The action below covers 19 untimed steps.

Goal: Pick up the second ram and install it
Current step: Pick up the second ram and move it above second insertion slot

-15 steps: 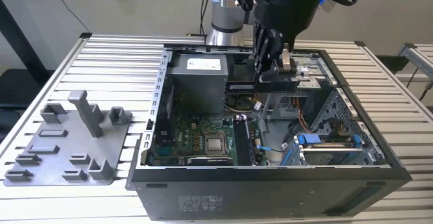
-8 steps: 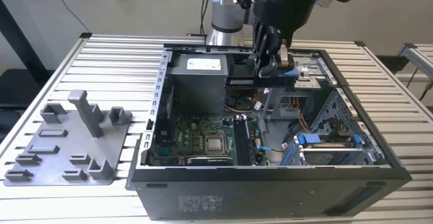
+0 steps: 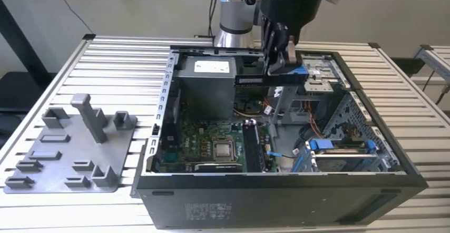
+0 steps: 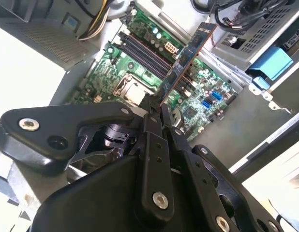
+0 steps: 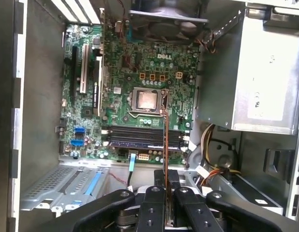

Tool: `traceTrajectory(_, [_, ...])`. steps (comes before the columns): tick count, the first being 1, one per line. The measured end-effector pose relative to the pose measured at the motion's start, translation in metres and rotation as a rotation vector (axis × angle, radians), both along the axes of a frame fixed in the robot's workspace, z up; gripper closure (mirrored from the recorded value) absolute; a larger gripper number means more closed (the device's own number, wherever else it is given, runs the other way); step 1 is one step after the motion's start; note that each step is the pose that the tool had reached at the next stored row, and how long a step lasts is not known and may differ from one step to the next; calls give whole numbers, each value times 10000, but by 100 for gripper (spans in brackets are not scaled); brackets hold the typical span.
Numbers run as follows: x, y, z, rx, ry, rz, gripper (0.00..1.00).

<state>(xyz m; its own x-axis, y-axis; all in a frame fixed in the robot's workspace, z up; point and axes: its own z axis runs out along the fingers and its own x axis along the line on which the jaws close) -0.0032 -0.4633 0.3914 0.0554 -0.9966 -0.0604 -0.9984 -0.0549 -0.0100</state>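
Above open computer case [image 3: 295, 196], second ram [image 4: 188, 55] being held near its middle, gripper [image 4: 155, 110] clamped on it; likely light, stiff, fragile.

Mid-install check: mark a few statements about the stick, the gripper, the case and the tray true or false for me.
1. The gripper is shut on the memory stick. True.
2. The memory stick is seated in a motherboard slot. False: it hangs in the gripper above the open computer case, clear of the slots.
3. A grey tray lies on the table at the exterior view's left of the case. True.
4. The case is closed. False: its side is open and the motherboard shows.
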Motion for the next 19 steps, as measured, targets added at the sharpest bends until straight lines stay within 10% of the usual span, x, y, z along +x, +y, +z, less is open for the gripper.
traceTrajectory(19, [-8,248,-47,-54,14,-282,86])
